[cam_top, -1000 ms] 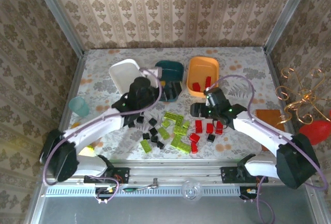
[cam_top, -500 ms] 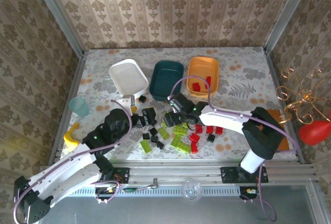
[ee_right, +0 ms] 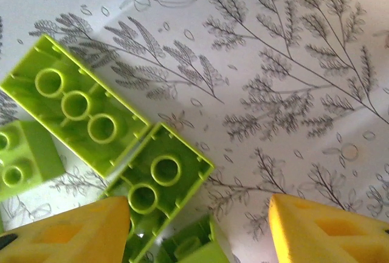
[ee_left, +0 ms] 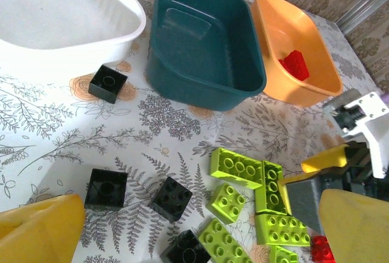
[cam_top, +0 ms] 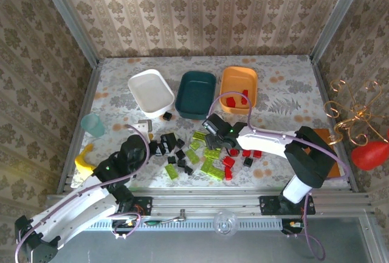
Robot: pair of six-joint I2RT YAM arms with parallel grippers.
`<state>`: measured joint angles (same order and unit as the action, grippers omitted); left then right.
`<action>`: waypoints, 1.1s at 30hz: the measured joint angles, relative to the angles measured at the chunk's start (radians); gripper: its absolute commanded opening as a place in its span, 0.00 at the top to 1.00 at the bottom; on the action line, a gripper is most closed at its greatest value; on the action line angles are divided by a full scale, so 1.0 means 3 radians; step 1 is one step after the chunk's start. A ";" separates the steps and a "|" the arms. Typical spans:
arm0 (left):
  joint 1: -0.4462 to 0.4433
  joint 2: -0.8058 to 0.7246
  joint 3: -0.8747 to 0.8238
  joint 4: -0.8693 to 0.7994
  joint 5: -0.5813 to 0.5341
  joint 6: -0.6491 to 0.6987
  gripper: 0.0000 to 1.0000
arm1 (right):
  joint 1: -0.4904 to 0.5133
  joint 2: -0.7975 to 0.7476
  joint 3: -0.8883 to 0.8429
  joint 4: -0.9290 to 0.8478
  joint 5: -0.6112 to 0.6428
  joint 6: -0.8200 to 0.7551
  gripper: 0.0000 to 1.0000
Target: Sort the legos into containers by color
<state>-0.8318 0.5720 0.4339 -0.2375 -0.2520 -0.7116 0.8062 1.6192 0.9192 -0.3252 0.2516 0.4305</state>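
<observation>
**A:** Where do we see the legos?

**B:** Loose on the counter (cam_top: pixel 285 93). In the pile, the black bricks (cam_top: pixel 176 153) lie at 9 o'clock, the lime bricks (cam_top: pixel 206 153) in the middle and the red bricks (cam_top: pixel 244 152) at 3 o'clock. 1 lone black brick (cam_top: pixel 167 115) sits near the white tray (cam_top: pixel 150 92).

**A:** And the trays?

**B:** 3 in a row at 12 o'clock of the pile: white tray, teal tray (cam_top: pixel 196 93), orange tray (cam_top: pixel 238 81). We see red pieces (cam_top: pixel 231 101) in the orange one.

**A:** Our hands?

**B:** The left hand (cam_top: pixel 159 145) is above the black bricks, fingers wide apart. The right hand (ee_right: pixel 199 205) hangs low over lime bricks, fingers apart, 1 brick just beside a finger.
</observation>
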 measured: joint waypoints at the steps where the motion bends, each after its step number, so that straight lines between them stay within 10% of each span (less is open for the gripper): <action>1: 0.0000 0.0000 -0.0005 0.0001 0.0000 -0.0001 0.00 | -0.0008 -0.0034 -0.0038 0.0001 0.0000 0.0010 0.40; 33: 0.0004 0.0104 -0.0047 0.0018 0.0000 -0.0013 0.00 | -0.0130 -0.0163 -0.0411 0.0367 -0.0355 0.0037 0.42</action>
<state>-0.8307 0.6033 0.4198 -0.2321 -0.2520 -0.7155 0.7673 1.5703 0.7959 -0.2150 0.1452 0.4416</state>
